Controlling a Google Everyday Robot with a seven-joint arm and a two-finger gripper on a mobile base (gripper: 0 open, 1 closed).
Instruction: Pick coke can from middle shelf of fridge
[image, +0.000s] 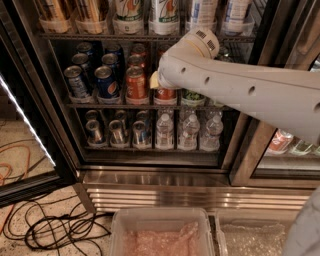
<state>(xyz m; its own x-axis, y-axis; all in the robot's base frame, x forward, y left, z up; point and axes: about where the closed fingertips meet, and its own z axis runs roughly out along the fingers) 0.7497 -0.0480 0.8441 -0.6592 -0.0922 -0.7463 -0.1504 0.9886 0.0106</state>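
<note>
Gripper (155, 80), mostly hidden behind arm (240, 95), at coke can (165, 94) on mid shelf (95, 105) of fridge (155, 180); blue cans (106, 82) in same row.

One gripper (156, 81) at the middle shelf (100, 105), which holds at least four coke cans (136, 82), six blue cans (106, 82) and one green can (192, 96). Six tall drinks (129, 12) above. Below, three bottles (188, 132) and three silver cans (117, 132) in front. Two bins (160, 232).
</note>
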